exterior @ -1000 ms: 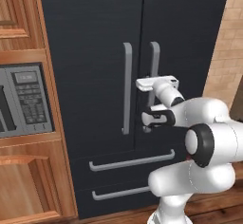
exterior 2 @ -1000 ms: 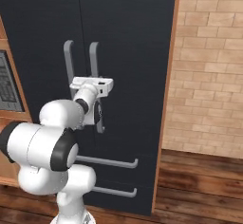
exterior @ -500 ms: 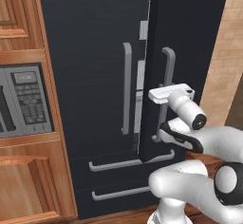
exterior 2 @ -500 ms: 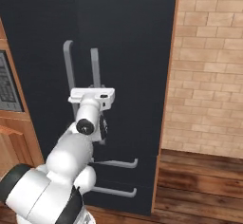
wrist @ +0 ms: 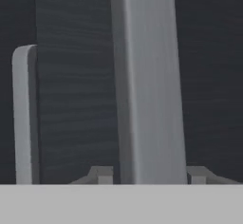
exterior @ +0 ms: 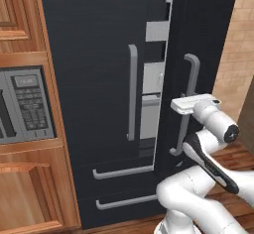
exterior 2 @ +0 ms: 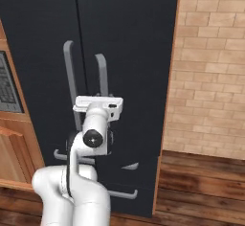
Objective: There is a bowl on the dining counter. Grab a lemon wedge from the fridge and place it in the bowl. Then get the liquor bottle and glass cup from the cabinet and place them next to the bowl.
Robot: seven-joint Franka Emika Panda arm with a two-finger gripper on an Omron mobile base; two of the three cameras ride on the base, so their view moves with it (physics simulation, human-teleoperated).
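The fridge (exterior: 94,79) is a tall black appliance straight ahead, and its right door (exterior: 208,29) stands ajar. Pale grey shelves (exterior: 155,74) show through the gap between the doors. My gripper (exterior: 184,113) is shut on the right door's grey bar handle (exterior: 191,79), about halfway down the bar. In the hand view that handle (wrist: 147,76) runs up between my fingertips (wrist: 102,174), which press on both of its sides. The left door's handle (wrist: 23,114) stands apart to the side. From the right base view my gripper (exterior 2: 101,103) sits in front of the handle (exterior 2: 101,74). The lemon wedge, bowl, bottle and cup are out of view.
A grey microwave (exterior: 25,104) sits in reddish wooden cabinets (exterior: 20,20) left of the fridge. A brick wall (exterior 2: 210,67) and wooden floor (exterior 2: 201,182) lie to the right. Two drawer handles (exterior: 124,171) cross the fridge's lower front.
The right fridge door has swung outward from shut to ajar, opening a gap onto the shelves. My hand has come back toward the base with the handle in it.
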